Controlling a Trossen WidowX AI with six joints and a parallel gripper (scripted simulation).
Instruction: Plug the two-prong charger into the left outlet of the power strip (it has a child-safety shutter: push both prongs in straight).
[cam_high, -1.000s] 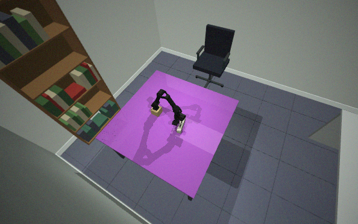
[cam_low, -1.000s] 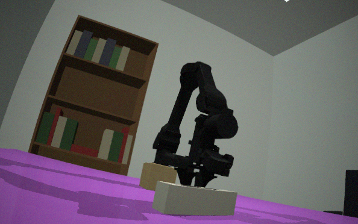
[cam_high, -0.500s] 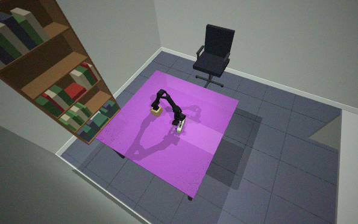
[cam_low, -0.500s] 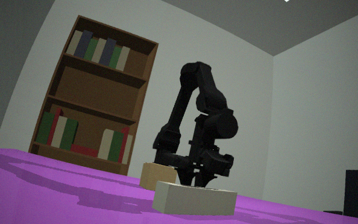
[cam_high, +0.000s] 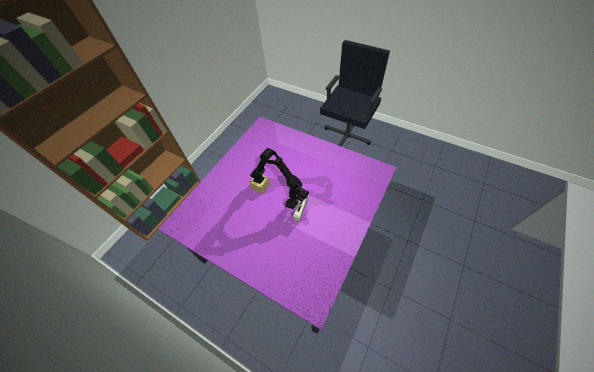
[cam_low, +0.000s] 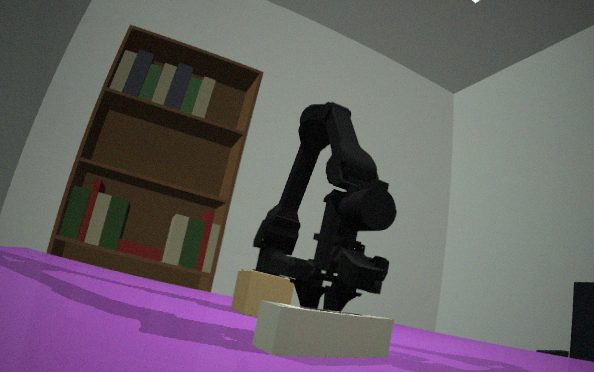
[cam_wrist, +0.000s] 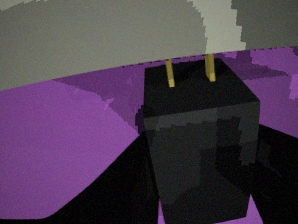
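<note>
The power strip is a pale long block (cam_high: 298, 214) (cam_low: 325, 334) on the purple table; in the wrist view its grey surface (cam_wrist: 100, 42) fills the top. My gripper (cam_high: 299, 200) (cam_low: 321, 303) is pointed down at the strip and is shut on the black charger (cam_wrist: 200, 150). Two brass prongs (cam_wrist: 170, 75) stick out of the charger toward the strip. Their far ends stop at the strip's edge in the wrist view, and the tips are hidden. I cannot tell whether they are in an outlet. The outlets cannot be made out.
A tan block (cam_high: 259, 185) (cam_low: 260, 291) stands at the arm's base on the purple table (cam_high: 280, 260) (cam_low: 125, 350). A bookcase (cam_high: 80, 120) (cam_low: 160, 145) stands past the table's edge, and an office chair (cam_high: 357, 85) is behind the table.
</note>
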